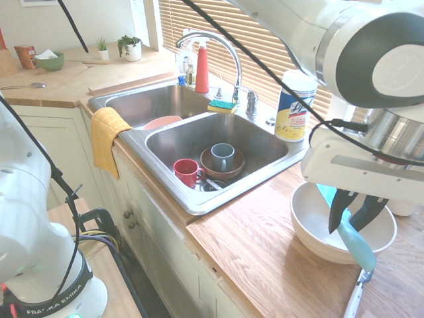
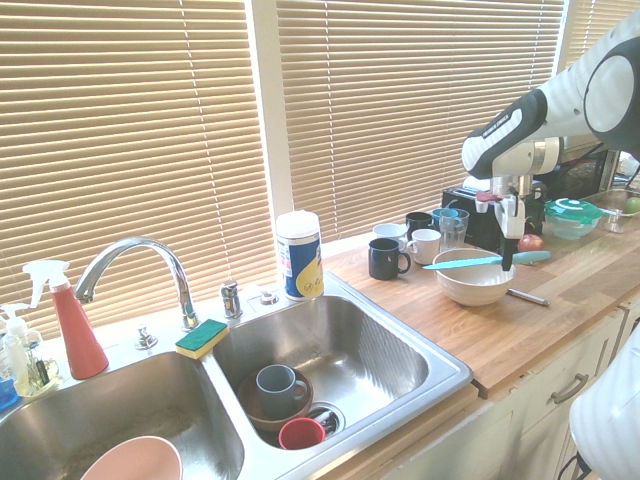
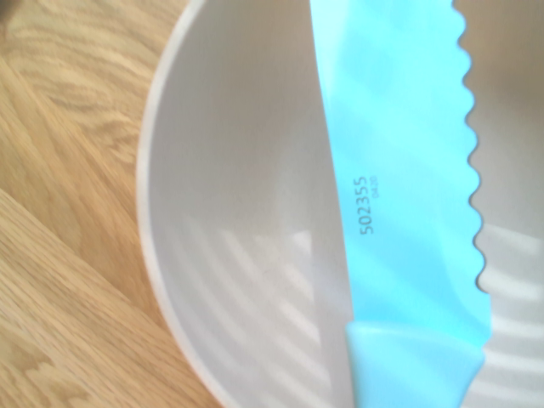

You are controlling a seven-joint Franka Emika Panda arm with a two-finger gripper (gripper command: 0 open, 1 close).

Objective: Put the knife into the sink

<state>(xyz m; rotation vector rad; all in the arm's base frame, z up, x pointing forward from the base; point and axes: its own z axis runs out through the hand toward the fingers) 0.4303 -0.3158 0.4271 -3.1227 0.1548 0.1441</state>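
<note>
**Fingers around the knife over the bowl, sink still to reach**

Hovering at the white bowl (image 1: 311,222), the gripper (image 1: 351,215) has its 2 dark fingers straddling the knife (image 1: 354,242). They stand close around the turquoise plastic, about at the join of blade and handle. Whether the pads already press on it I cannot tell for sure, nor whether the knife rests on the bowl rim or is held above it.

The wrist view shows the serrated blade (image 3: 408,170) spanning the bowl (image 3: 229,212), with printed digits on its flat.

None of the carrying is done. The sink (image 2: 440,370) is well apart from the bowl, along the wooden counter (image 1: 265,252). Its near basin already holds a red mug (image 1: 187,172) and a grey mug (image 1: 222,156) set in a brown dish (image 1: 209,169); the other basin holds a pink bowl (image 1: 162,122).

What is left, as I judge it: the grasp, if it is not yet made, then travel to the sink and release above a basin. A silver utensil (image 1: 354,301) beside the bowl is not part of the job. The blade could catch the bowl rim if the knife dips.
</note>
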